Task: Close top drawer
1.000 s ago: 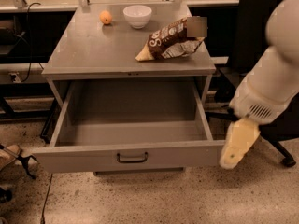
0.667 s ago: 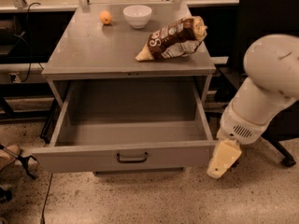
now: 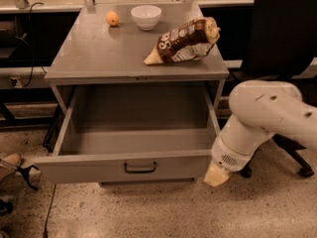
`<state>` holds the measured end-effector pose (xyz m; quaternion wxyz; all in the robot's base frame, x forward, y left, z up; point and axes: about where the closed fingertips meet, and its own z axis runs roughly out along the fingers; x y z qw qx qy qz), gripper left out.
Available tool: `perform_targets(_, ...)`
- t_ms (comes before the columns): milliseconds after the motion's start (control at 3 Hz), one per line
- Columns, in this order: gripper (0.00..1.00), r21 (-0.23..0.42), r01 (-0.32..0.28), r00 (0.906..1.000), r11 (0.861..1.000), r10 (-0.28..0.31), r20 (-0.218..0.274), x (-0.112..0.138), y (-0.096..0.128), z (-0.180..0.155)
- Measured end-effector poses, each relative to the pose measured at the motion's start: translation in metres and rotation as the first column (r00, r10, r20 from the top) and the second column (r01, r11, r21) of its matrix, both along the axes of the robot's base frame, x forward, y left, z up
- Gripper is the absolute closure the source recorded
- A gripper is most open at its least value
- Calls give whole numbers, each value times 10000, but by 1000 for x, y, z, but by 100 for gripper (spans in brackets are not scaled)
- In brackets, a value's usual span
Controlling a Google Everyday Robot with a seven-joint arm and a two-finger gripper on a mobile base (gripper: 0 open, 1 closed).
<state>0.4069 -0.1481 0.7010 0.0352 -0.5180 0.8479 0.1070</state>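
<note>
The top drawer (image 3: 89, 170) of the grey cabinet is pulled far out and its deep box is empty. Its front panel faces me, with a small dark bar handle (image 3: 140, 168) at the centre. My gripper (image 3: 216, 175) hangs low at the drawer front's right end, right beside the panel's corner and at drawer height. Only its pale tan tip shows below the white wrist. The white arm (image 3: 267, 115) comes in from the right.
On the cabinet top (image 3: 99, 53) lie a brown snack bag (image 3: 184, 40), a white bowl (image 3: 146, 16) and an orange (image 3: 112, 18). A black office chair (image 3: 285, 33) stands at the right behind the arm. A shoe (image 3: 10, 161) and a cable (image 3: 49, 202) lie on the speckled floor at left.
The arm has swung left and down. The gripper has moved from the right of the drawer to its front right corner. The drawer has not moved.
</note>
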Motion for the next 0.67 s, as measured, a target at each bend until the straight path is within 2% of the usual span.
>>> perform_targets(333,96,-21,177,9973,9998,-175,711,19,8,-29)
perform_targets(667,100,36,338,9849,9994,-339,1700,54,19,-51)
